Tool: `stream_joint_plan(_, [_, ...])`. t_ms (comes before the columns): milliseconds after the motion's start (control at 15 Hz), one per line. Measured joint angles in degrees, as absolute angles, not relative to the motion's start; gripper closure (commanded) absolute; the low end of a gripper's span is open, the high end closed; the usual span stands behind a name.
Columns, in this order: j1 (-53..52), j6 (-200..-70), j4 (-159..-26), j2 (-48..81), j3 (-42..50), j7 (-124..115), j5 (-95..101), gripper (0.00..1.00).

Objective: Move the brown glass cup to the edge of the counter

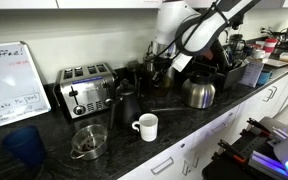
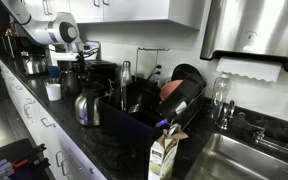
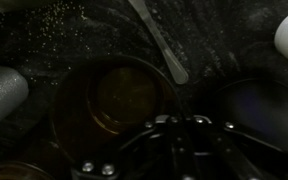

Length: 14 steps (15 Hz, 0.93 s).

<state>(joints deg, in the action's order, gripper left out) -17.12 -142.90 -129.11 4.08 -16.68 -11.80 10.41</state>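
The brown glass cup [image 3: 114,100] shows from above in the wrist view as a dark brown see-through round tumbler held above the black speckled counter [image 3: 54,35]. My gripper [image 3: 176,125] holds it by its rim, fingers close together. In both exterior views the arm reaches down at the back of the counter [image 1: 184,125], with the gripper [image 1: 161,55] [image 2: 70,55] among dark appliances. I cannot make the cup out there.
A metal spoon [image 3: 159,40] lies on the counter. A white mug [image 1: 145,126] stands near the front edge. A steel kettle [image 1: 198,93], black kettle [image 1: 124,103], toaster [image 1: 85,88] and glass jar [image 1: 89,142] stand around. A dish rack [image 2: 169,105] sits by the sink.
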Motion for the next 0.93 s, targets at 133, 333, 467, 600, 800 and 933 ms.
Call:
stream_joint_plan(133, [-17.6,-142.0,-130.9,2.1,-17.2,-11.7,8.7,0.99])
stream_joint_plan(333, [-18.6,-140.9,-133.7,0.1,-18.2,-11.7,8.0,0.99])
stream_joint_plan(467, [-19.5,-140.9,-135.4,-0.6,-19.1,-11.5,6.8,0.99])
stream_joint_plan(600, [-20.3,-140.9,-136.5,-1.2,-19.8,-10.9,5.7,0.99])
stream_joint_plan(800, [-20.8,-140.7,-138.1,-0.9,-20.4,-10.8,5.8,0.99])
stream_joint_plan(933, [-20.8,-140.7,-138.7,0.0,-20.4,-10.8,5.9,0.99])
